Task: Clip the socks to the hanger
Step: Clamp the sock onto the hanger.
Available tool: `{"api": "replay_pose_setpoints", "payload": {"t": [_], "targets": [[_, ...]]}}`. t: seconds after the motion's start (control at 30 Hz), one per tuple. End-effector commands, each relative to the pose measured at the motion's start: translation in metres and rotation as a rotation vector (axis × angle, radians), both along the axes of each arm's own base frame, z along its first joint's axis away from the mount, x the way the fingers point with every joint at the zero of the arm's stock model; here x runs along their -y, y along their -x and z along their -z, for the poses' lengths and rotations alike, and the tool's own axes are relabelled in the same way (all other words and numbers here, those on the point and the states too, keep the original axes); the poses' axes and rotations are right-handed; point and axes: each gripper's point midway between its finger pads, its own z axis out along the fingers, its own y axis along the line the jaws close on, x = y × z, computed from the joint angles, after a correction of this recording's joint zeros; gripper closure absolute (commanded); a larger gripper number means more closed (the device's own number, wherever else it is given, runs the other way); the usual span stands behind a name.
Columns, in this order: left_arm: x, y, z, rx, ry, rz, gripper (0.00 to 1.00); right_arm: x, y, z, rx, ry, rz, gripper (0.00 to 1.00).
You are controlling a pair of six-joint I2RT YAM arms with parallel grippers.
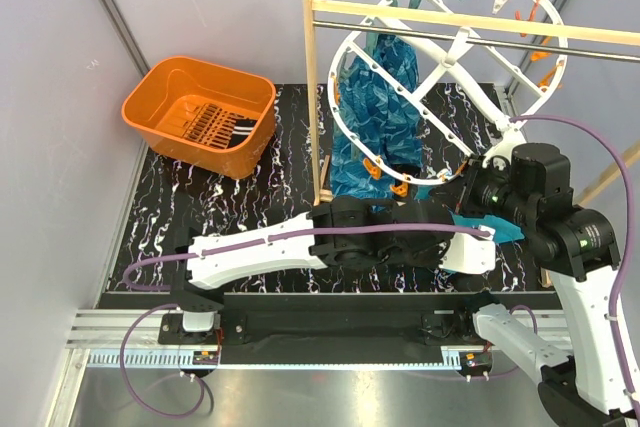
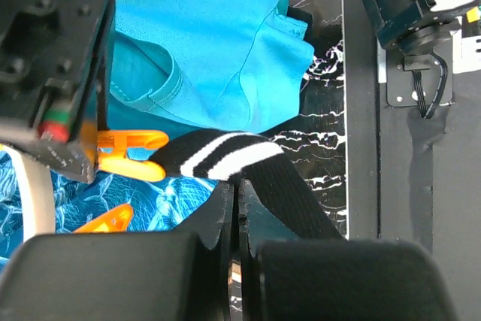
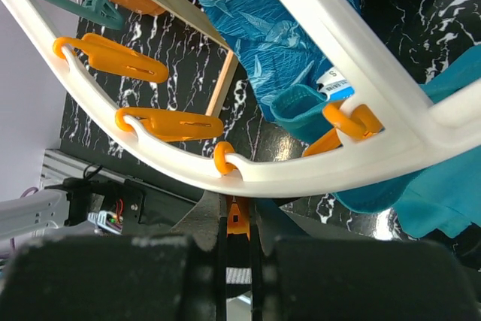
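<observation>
L gripper [image 2: 237, 212] pinches the sock [image 2: 225, 155] by its striped end, R gripper [image 3: 238, 208] squeezes an orange clip [image 3: 237, 227] at the hanger's [image 3: 316, 171] 6 o'clock rim; if you ease R early, clip bites air & sock drops.

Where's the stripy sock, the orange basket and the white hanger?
sock [image 2: 222, 155], left wrist view, on its white stripes.
orange basket [image 1: 182, 149], top external view, on its near wall.
white hanger [image 3: 316, 174], right wrist view, on its curved rim.
</observation>
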Motion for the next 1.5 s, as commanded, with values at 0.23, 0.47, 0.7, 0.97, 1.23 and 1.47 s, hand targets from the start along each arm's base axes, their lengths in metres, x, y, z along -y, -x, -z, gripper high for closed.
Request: {"api": "replay_pose_setpoints", "payload": {"t": [0.23, 0.47, 0.7, 0.97, 1.23, 1.47], "targets": [[0.010, -0.012, -0.034, 0.054, 0.107, -0.060, 1.00, 0.019, 0.005, 0.023, -0.143, 0.069, 0.118, 1.00], [0.016, -0.014, -0.038, 0.063, 0.130, -0.063, 1.00, 0.020, 0.003, 0.026, -0.152, 0.091, 0.113, 1.00], [0.013, -0.022, -0.049, 0.094, 0.181, -0.108, 1.00, 0.021, 0.003, 0.036, -0.168, 0.110, 0.107, 1.00], [0.014, -0.026, -0.038, 0.110, 0.143, -0.122, 1.00, 0.017, 0.004, 0.029, -0.146, 0.084, 0.096, 1.00], [0.009, -0.029, -0.040, 0.111, 0.160, -0.147, 1.00, 0.010, 0.009, 0.024, -0.128, 0.037, 0.062, 0.82], [0.005, -0.031, -0.042, 0.115, 0.173, -0.167, 1.00, 0.011, 0.011, 0.024, -0.120, 0.034, 0.068, 0.70]]}}
